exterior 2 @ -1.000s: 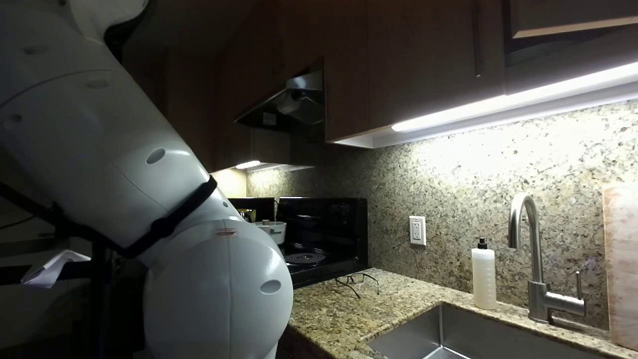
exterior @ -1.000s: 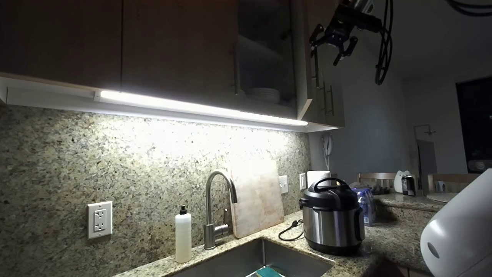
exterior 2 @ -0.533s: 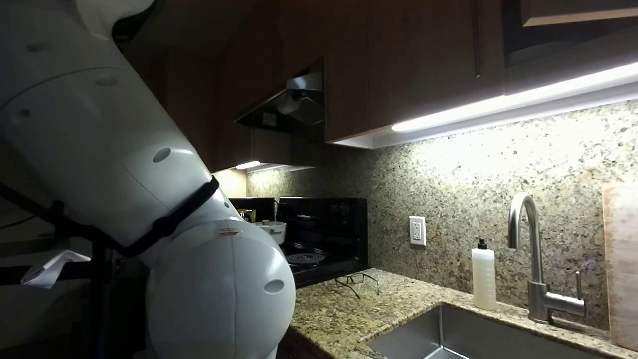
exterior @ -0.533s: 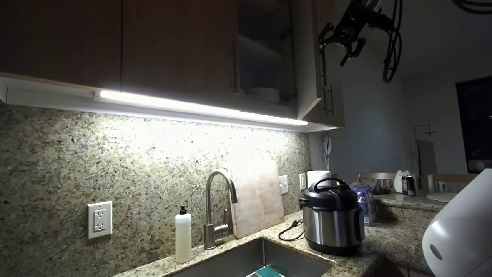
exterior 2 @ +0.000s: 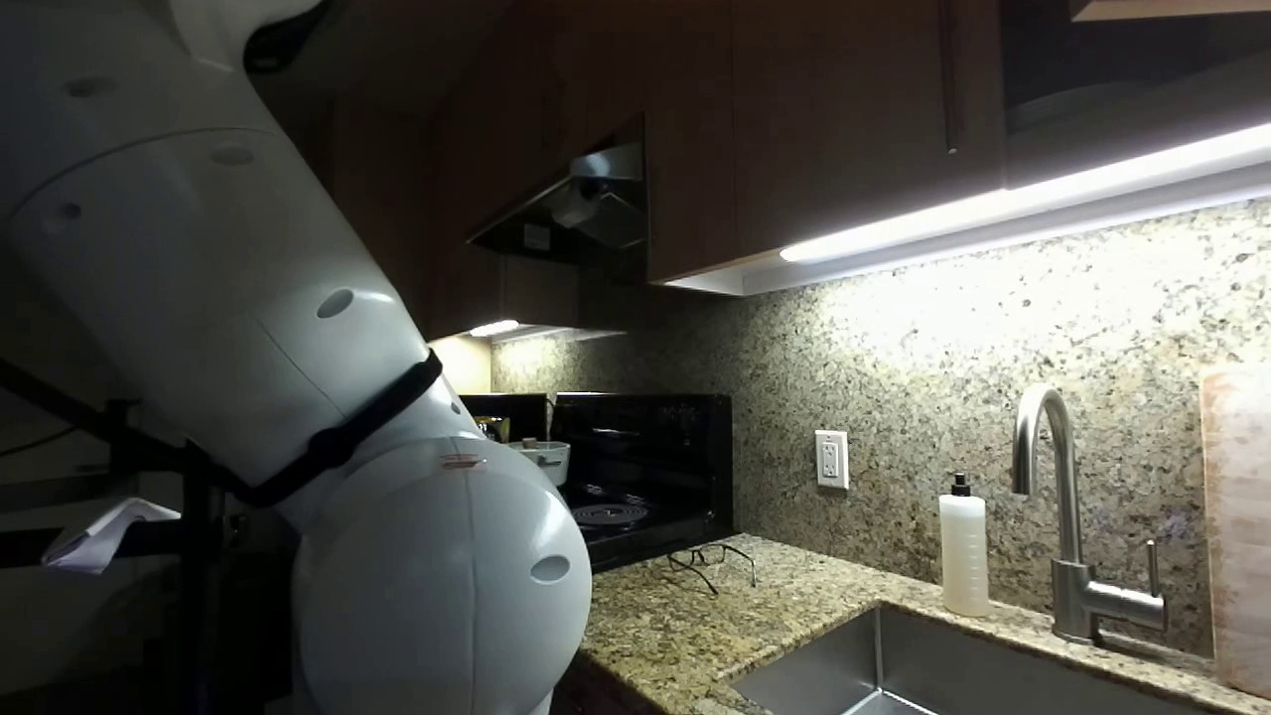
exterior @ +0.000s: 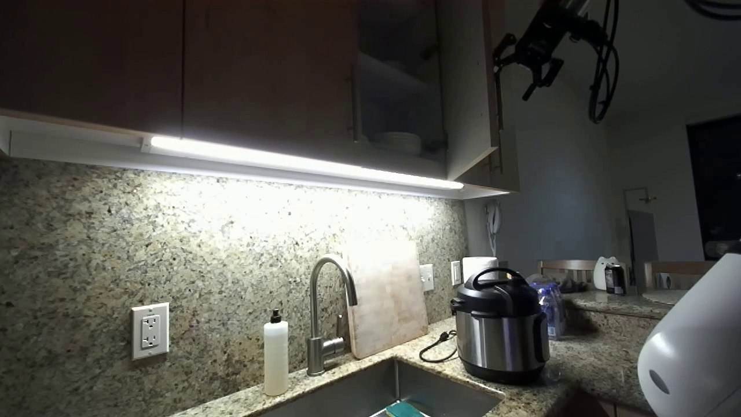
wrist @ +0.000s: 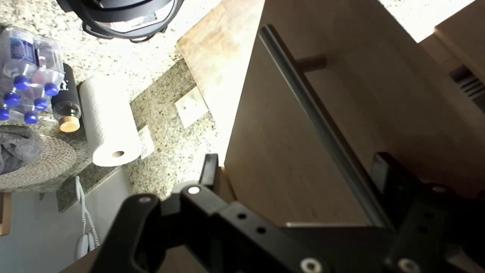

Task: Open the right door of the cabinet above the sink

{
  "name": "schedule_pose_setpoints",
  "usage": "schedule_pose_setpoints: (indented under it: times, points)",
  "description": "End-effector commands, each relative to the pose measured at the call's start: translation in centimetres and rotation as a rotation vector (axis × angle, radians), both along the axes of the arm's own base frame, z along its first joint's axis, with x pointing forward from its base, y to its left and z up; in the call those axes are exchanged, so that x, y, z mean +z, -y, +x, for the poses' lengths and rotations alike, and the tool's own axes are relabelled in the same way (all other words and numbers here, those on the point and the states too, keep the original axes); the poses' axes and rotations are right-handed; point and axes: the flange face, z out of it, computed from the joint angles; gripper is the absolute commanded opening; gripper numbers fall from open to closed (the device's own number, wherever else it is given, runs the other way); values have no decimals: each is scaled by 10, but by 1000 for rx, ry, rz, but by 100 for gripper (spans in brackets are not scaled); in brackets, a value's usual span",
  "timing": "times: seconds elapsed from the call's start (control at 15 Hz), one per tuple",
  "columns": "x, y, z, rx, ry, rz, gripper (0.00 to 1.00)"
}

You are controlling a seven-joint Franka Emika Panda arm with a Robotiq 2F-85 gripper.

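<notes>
The right cabinet door (exterior: 468, 87) stands ajar, with its pale inner face showing in an exterior view. Its bottom corner shows at the top right in an exterior view (exterior 2: 1162, 9). The door's bar handle (wrist: 303, 87) runs diagonally in the wrist view; it also shows in an exterior view (exterior: 499, 107). My gripper (exterior: 513, 82) is open at the handle. In the wrist view my gripper (wrist: 297, 163) has one finger on the door side of the bar, close against it. The other finger is apart, past the door's left side. The sink (exterior: 370, 385) is below the cabinet.
The closed left door (exterior: 266, 75) is beside the opening, where stacked dishes (exterior: 399, 143) sit on a shelf. Below are a faucet (exterior: 315, 313), soap bottle (exterior: 276, 356), cutting board (exterior: 385, 298) and pressure cooker (exterior: 502, 330). Cables (exterior: 605, 75) hang by the wrist.
The right door has swung farther open. My gripper has moved right in an exterior view, along with the handle, and stays open. The arm has shifted slightly right in an exterior view.
</notes>
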Motion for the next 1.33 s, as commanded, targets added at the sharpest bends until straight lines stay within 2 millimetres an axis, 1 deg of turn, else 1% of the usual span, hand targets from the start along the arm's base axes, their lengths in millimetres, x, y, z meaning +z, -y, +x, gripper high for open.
schedule_pose_setpoints:
  times: [0.0, 0.2, 0.33, 0.53, 0.73, 0.87, 1.07, 1.27]
  points:
    - [23, 27, -20, -113, 15, -24, 100]
    - [25, 36, -26, -136, -10, -12, 100]
    - [26, 46, -36, -163, -24, 3, 100]
    - [28, 65, -54, -213, -24, 23, 100]
    - [36, 86, -68, -287, 1, 16, 100]
    - [39, 94, -69, -324, 4, 5, 100]
    - [42, 103, -64, -359, -2, -2, 100]
    - [46, 105, -60, -379, -7, -13, 100]
